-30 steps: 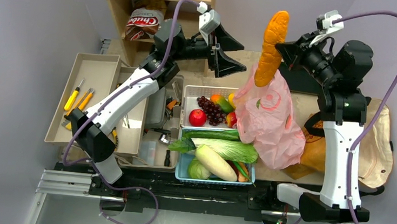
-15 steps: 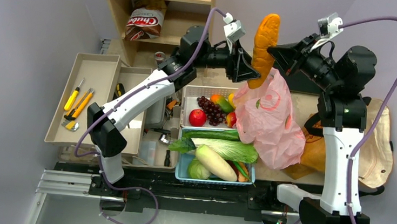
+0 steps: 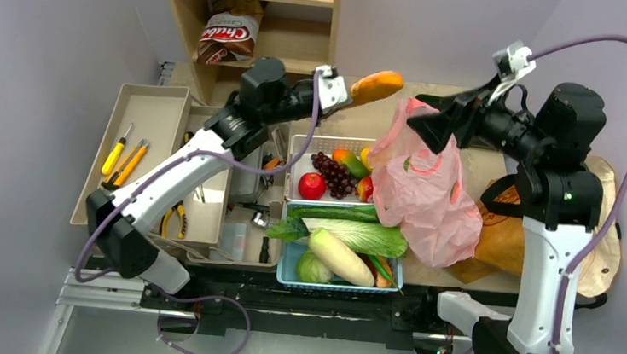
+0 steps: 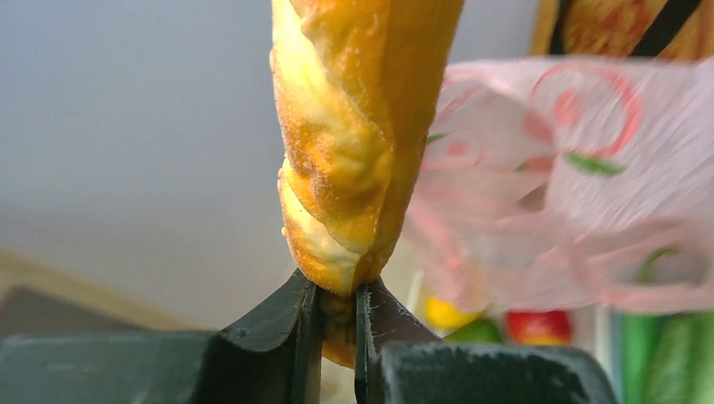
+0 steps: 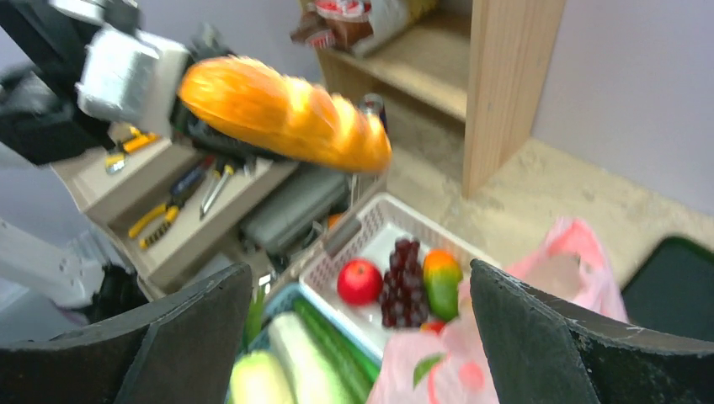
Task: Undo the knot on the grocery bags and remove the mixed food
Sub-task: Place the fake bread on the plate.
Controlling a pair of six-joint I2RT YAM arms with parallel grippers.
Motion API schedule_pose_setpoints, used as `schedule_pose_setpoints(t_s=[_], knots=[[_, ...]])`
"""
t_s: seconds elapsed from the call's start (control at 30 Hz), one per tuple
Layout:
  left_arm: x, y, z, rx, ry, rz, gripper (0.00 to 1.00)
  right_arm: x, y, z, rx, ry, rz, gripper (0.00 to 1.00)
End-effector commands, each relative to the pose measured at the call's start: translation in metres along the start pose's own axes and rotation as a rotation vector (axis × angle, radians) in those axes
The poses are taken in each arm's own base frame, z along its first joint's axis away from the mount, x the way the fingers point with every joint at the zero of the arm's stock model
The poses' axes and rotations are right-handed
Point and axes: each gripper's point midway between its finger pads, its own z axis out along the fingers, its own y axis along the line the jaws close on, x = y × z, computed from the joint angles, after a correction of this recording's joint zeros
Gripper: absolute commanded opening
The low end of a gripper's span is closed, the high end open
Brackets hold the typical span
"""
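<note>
Tightly, left jaws pinch bread loaf [image 4: 354, 143] end; right jaws gape wide, empty.

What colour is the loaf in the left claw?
The loaf is golden orange with pale cream slashes; left wrist view shows it best.

The loaf [image 3: 376, 86], upper middle, is golden orange with paler cream slashes. The pink bag [image 3: 424, 195] is translucent, printed with red swirls and small green leaves. Right of it show a brown paper bag [image 3: 501, 241] and a beige tote [image 3: 603, 228]. The white basket [image 3: 294, 162] holds a red apple [image 3: 312, 185] and dark purple grapes [image 3: 334, 175]. The blue basket [image 3: 283, 269] holds a green cucumber [image 3: 332, 214] and a white daikon [image 3: 340, 257]. At left, a grey-tan tray [image 3: 157, 116] carries yellow screwdrivers [image 3: 115, 157]. The cable [image 3: 613, 37] is purple.
</note>
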Motion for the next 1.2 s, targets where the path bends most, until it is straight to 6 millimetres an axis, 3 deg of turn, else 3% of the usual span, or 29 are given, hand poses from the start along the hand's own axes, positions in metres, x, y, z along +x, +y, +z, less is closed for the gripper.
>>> schedule_pose_setpoints(t_s=[0.0, 0.17, 0.27, 0.33, 0.5, 0.63, 0.8, 1.17], knots=[[-0.032, 0.046, -0.044, -0.183, -0.030, 0.679, 0.00, 0.053, 0.006, -0.038, 0.104, 0.200, 0.024, 0.99], [-0.010, 0.045, -0.056, -0.140, 0.030, 0.996, 0.00, 0.043, 0.017, -0.046, 0.093, 0.183, 0.011, 0.99], [-0.010, 0.043, -0.052, -0.131, 0.038, 1.148, 0.00, 0.038, 0.023, -0.037, 0.034, 0.165, 0.055, 0.99], [-0.011, 0.043, -0.043, -0.137, 0.079, 1.204, 0.00, 0.045, 0.014, -0.027, 0.050, 0.177, 0.123, 0.97], [-0.017, 0.031, -0.034, -0.110, 0.106, 1.260, 0.00, 0.047, 0.013, -0.014, 0.020, 0.159, 0.170, 0.97], [-0.027, 0.033, -0.031, -0.130, 0.097, 1.241, 0.00, 0.056, 0.014, -0.002, 0.012, 0.192, 0.124, 0.96], [-0.030, 0.030, -0.024, -0.131, 0.080, 1.247, 0.00, 0.052, 0.024, 0.018, -0.054, 0.164, 0.136, 0.97], [-0.041, 0.042, -0.019, -0.184, 0.081, 1.185, 0.00, 0.081, 0.027, 0.037, -0.077, 0.189, 0.193, 0.94]])
